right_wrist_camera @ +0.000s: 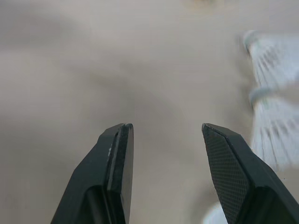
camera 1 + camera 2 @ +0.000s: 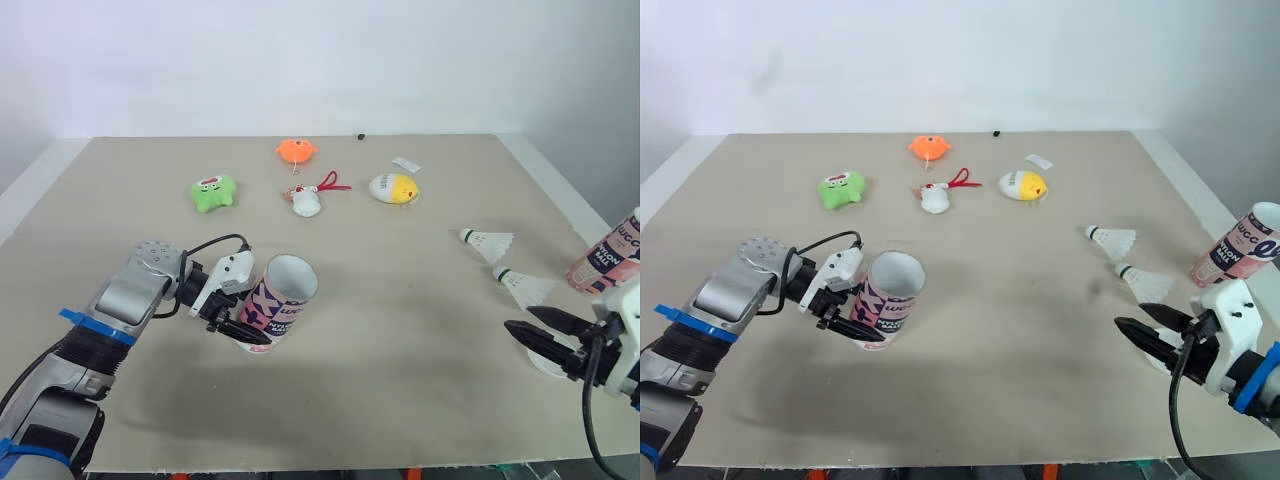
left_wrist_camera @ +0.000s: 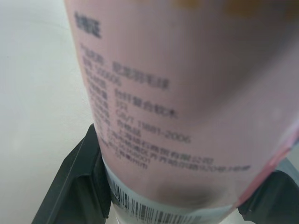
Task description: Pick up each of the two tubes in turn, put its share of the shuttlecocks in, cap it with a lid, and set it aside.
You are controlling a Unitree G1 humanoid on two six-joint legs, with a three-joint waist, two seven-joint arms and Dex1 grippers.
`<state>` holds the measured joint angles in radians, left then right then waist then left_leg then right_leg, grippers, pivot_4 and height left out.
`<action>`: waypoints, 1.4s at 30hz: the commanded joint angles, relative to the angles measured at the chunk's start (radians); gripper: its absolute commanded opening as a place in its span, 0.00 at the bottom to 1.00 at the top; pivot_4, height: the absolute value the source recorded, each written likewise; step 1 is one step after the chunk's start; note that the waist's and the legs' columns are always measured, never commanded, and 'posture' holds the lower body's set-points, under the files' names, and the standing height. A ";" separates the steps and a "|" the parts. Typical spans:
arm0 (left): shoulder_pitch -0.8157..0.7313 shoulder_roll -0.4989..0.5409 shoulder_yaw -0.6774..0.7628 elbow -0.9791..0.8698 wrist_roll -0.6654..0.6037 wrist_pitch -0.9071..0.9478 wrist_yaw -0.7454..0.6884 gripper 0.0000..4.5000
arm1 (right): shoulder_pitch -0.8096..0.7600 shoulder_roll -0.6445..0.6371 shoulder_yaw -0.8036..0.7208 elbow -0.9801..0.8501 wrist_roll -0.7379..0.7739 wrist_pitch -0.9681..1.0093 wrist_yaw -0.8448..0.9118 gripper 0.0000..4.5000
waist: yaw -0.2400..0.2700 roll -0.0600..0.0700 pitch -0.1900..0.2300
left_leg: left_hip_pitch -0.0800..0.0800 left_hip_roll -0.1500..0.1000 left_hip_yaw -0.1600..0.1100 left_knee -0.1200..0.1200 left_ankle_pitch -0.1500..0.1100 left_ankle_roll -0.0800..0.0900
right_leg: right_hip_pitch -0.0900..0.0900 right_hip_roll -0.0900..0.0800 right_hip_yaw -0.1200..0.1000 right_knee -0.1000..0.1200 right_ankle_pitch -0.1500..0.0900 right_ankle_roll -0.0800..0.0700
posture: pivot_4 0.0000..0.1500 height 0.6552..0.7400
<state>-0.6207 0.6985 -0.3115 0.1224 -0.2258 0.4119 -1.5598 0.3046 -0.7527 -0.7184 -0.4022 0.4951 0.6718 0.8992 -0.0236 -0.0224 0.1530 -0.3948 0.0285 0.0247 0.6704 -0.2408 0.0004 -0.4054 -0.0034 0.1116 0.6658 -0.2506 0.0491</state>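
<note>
Two tubes share our table (image 2: 400, 410): our left gripper (image 2: 240, 325) clamps the pink tube (image 2: 278, 300), tilted, above the table's left front, and the second tube (image 2: 1238, 245) sits at the table's right edge. Our right gripper (image 1: 166, 127) hangs partly open and empty over the table's right front, where two shuttlecocks (image 2: 488, 241) lie.

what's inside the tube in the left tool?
The tube, gripped by the left tool, shows only bare white inner wall just inside its open mouth. The lower interior is hidden by the tube's own wall.
</note>
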 commanded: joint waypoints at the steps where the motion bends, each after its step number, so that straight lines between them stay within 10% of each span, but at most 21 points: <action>1: 0.017 -0.001 -0.028 -0.004 0.012 0.007 0.003 0.61 | -0.037 -0.013 0.008 0.093 -0.036 -0.060 -0.043 0.57 | 0.000 0.000 0.000 | -0.001 0.000 0.000 0.000 0.000 0.000 | 0.000 -0.001 0.000 0.000 -0.001 0.001 | 1.00 0.91; 18: 0.042 -0.003 -0.017 -0.043 0.000 0.033 0.028 0.61 | -0.376 -0.040 0.274 0.519 -0.149 -0.207 -0.111 0.57 | 0.000 0.001 0.000 | -0.003 -0.006 -0.002 -0.001 -0.001 0.000 | 0.000 -0.002 0.002 -0.001 -0.002 0.006 | 1.00 0.91; 24: 0.051 0.009 -0.011 -0.060 -0.005 0.042 0.032 0.61 | -0.386 -0.050 0.279 0.557 -0.153 -0.244 -0.101 0.01 | 0.000 0.001 0.000 | -0.005 -0.007 -0.004 -0.001 -0.001 0.001 | 0.000 -0.003 0.002 -0.001 -0.001 0.012 | 1.00 0.91; 34: 0.047 0.011 -0.012 -0.055 -0.004 0.039 0.035 0.61 | -0.229 -0.171 0.166 -0.072 0.211 -0.031 0.107 0.01 | -0.004 0.007 0.000 | -0.006 -0.007 -0.007 -0.001 -0.002 0.002 | -0.001 -0.002 0.001 -0.001 -0.001 0.013 | 1.00 0.91; 42: 0.009 -0.010 -0.029 -0.018 0.005 0.016 0.026 0.61 | -0.655 -0.174 0.656 -0.293 0.193 -0.001 0.105 0.01 | -0.003 0.000 0.004 | -0.007 -0.002 -0.007 0.001 -0.002 0.002 | -0.003 -0.003 -0.001 -0.002 -0.001 0.005 | 1.00 0.91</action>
<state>-0.6131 0.6994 -0.3078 0.0896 -0.2429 0.4344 -1.5423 -0.2481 -0.9412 -0.1549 -0.6923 0.7385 0.6868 0.9978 -0.0265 -0.0229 0.1566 -0.4024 0.0261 0.0176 0.6716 -0.2423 0.0025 -0.4084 -0.0067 0.1104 0.6630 -0.2518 0.0548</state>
